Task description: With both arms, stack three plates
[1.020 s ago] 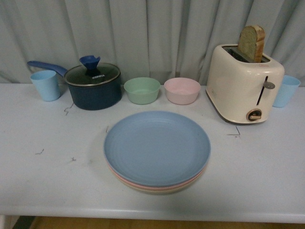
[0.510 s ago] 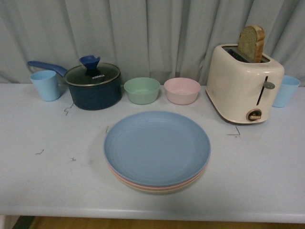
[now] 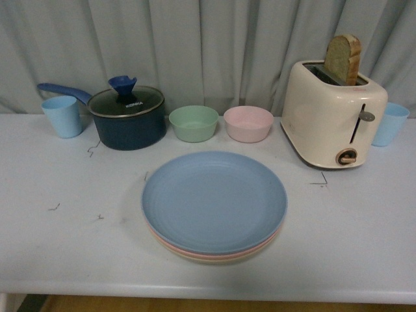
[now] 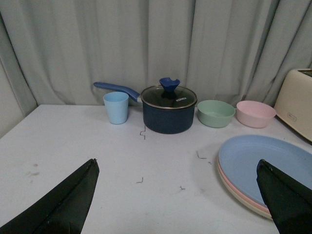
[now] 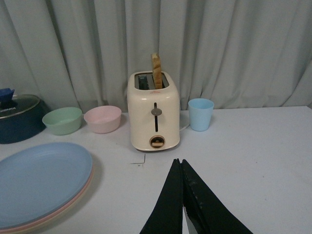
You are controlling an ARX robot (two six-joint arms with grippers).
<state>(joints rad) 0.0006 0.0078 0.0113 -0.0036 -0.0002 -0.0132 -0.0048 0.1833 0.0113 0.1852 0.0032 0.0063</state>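
Stack: we see the three plates in one pile at the middle of the table, near its front edge, with the blue plate [image 3: 214, 201] on top, the pink plate [image 3: 195, 253] under it and the beige plate [image 3: 224, 260] at the bottom; only thin rims of the lower two show.
Progress: we judge the stacking done, since no plate lies apart from the pile.
Left gripper [image 4: 178, 195]: its fingers [image 4: 63, 204] stand wide apart, empty, hovering above the table to the left of the pile.
Right gripper [image 5: 181, 204]: its fingers [image 5: 170, 204] are pressed together with nothing between them, above bare table to the right of the pile.
Risk, pile: we think a low sweep by either arm could catch a rim and slide the pile toward the front edge.
Risk, neighbours: the toaster [image 3: 333, 114] with its bread slice [image 3: 343, 58] stands just right of the pile, and the green bowl [image 3: 194, 123] and pink bowl [image 3: 248, 123] just behind it; a careless retreat could knock them.
Table: pale, matte, with a few small dark marks; it also carries a lidded pot [image 3: 127, 117] and two blue cups [image 3: 63, 116], one at each far end.
Room: a grey pleated curtain [image 3: 208, 45] closes off the back; we see nothing beyond it.
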